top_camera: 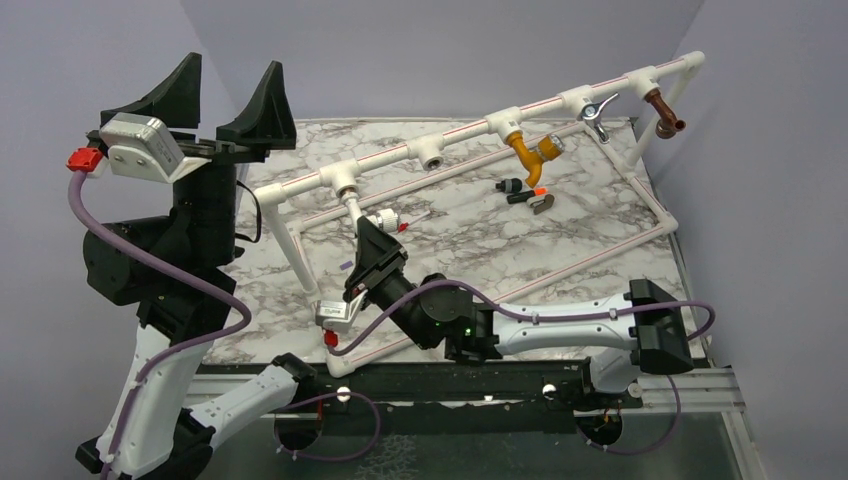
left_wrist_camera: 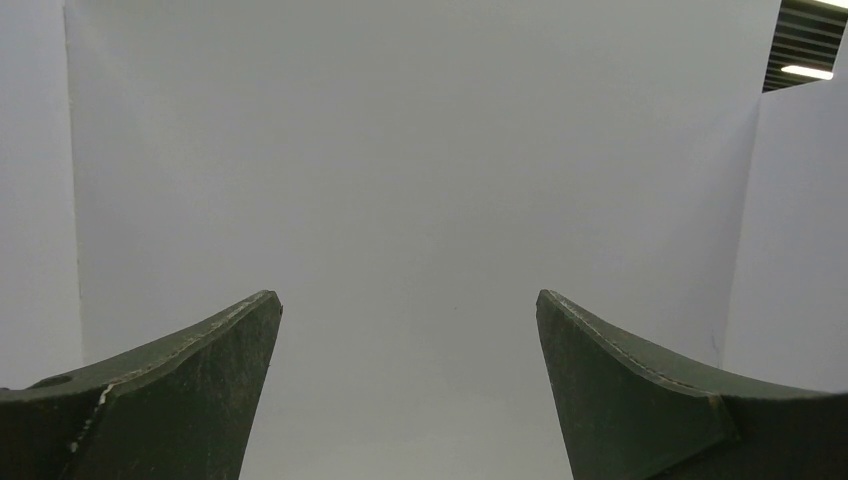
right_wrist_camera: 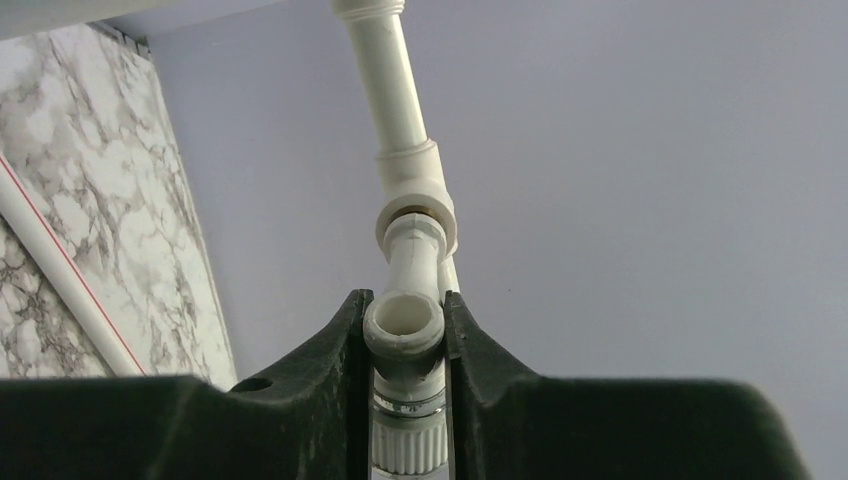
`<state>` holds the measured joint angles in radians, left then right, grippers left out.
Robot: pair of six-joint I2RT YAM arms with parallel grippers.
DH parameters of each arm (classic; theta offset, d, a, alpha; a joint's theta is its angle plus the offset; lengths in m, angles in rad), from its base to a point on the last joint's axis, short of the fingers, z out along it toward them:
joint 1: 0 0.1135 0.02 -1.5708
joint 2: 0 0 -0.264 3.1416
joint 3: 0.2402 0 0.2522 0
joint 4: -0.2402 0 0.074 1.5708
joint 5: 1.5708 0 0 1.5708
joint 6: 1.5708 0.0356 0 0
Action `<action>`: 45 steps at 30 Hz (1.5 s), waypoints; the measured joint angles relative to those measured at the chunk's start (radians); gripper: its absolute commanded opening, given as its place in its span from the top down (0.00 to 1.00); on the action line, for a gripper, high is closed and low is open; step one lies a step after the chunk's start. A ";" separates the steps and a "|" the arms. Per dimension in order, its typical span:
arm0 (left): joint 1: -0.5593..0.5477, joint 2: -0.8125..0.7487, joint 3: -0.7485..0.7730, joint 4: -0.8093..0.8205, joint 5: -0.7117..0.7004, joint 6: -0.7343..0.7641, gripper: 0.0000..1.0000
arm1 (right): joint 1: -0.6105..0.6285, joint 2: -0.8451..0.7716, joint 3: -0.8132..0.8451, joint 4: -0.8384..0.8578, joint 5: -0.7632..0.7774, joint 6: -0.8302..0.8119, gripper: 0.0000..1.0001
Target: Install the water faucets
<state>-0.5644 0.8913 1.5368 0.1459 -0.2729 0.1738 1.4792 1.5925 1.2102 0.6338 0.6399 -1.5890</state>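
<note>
Your marble bench (top_camera: pixel 480 250) carried the white pipe frame (top_camera: pixel 470 135), its upper rail running from near left to far right with five tee sockets. Your left arm stood raised over the left side, its gripper (top_camera: pixel 230 75) spread wide and holding nothing. Your right arm reached across to the leftmost tee, where the right gripper (top_camera: pixel 372 235) was pinching the white faucet (top_camera: pixel 380 217) hanging below that socket.

By my reckoning you were a little past halfway. Three faucets sat in the right-hand sockets: the brown faucet (top_camera: pixel 665 110) at the far end, then the chrome-levered faucet (top_camera: pixel 598 115), then the mustard-yellow faucet (top_camera: pixel 528 150). The white one was at its tee, though I could not tell whether it was fully screwed home. One empty tee socket (top_camera: pixel 432 153) was left between it and the yellow one, and the black-and-orange faucet (top_camera: pixel 522 190) lay loose on the bench, well apart from the rail.

Only the top view gave you that count. The right wrist view showed what it could not: the fingers (right_wrist_camera: pixel 330 370) pressed on either side of the white faucet (right_wrist_camera: pixel 405 325), its open mouth facing the camera, its stem running up into the tee (right_wrist_camera: pixel 415 200). The left wrist view showed the left gripper (left_wrist_camera: pixel 408 295) against blank wall only.
</note>
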 measured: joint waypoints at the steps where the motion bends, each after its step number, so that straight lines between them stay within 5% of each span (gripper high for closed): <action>1: -0.006 0.000 0.000 0.001 0.000 0.006 0.01 | 0.000 0.005 0.002 0.011 0.006 0.004 0.99; 10: -0.040 0.000 0.000 0.003 -0.008 0.037 0.01 | 0.000 0.039 0.021 0.089 0.036 0.115 0.99; 24: -0.081 -0.019 -0.015 0.026 -0.055 0.085 0.01 | 0.001 0.137 0.021 0.460 0.121 0.494 0.99; 35: -0.114 -0.034 -0.023 0.041 -0.084 0.113 0.01 | 0.008 0.225 0.034 0.783 0.254 0.827 0.99; 45: -0.132 -0.034 -0.024 0.041 -0.094 0.122 0.01 | 0.012 0.218 0.035 0.831 0.394 1.291 0.99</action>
<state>-0.6960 0.8574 1.5131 0.1867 -0.3668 0.2962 1.4910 1.8103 1.2449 1.4647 1.0344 -0.2981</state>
